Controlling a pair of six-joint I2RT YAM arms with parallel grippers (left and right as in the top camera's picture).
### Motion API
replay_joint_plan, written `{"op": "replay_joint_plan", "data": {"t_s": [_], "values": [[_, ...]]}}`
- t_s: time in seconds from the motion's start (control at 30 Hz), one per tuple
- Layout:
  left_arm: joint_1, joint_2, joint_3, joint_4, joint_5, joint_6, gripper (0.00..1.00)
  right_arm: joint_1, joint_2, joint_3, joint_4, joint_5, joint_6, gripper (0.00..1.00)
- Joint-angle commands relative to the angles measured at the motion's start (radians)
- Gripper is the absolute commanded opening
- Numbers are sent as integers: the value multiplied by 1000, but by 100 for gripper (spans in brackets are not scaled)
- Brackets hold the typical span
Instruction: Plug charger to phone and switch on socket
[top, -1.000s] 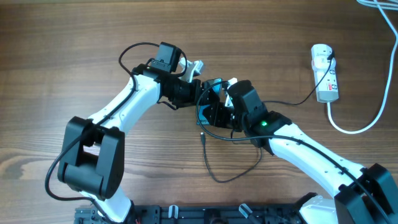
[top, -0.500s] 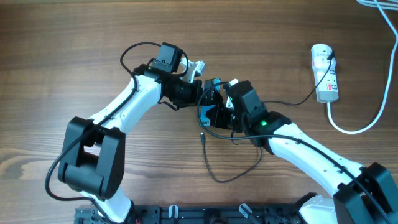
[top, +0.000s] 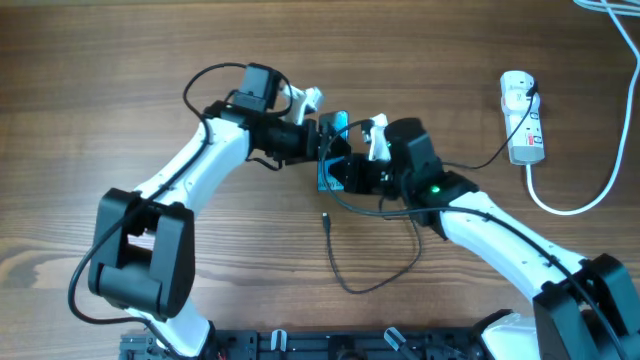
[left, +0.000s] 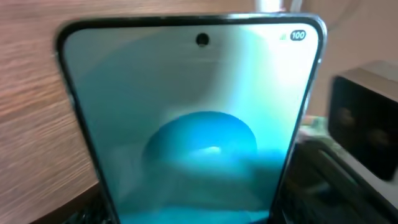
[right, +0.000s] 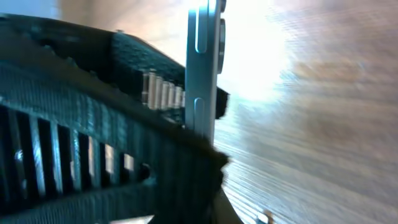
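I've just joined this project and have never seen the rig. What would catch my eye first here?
The glowing turquoise phone, held up in the air over the centre of the table and filling the left wrist view. Beside it the charger lies looped on the wood, its tip free, and the white socket sits far right.

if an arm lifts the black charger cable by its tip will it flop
Probably floppy: the charger cable lies in loose curves on the table. It looks thin, so likely light, and its plug tip may droop. Its far end runs to the socket, so pulling could tug that.
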Motion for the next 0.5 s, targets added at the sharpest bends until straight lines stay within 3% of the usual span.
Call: {"op": "replay_joint_plan", "data": {"t_s": [0.0, 0.2, 0.23, 0.47], "values": [[68, -16, -2, 63, 355, 16, 73, -39, -16, 24, 86, -201, -39, 4], [113, -16, -2, 245, 673, 16, 67, -40, -16, 24, 195, -297, -52, 4], [113, -16, -2, 278, 724, 16, 63, -40, -16, 24, 203, -296, -52, 4], [113, -32, -2, 340, 728, 5, 27, -40, -16, 24, 278, -301, -9, 4]]}}
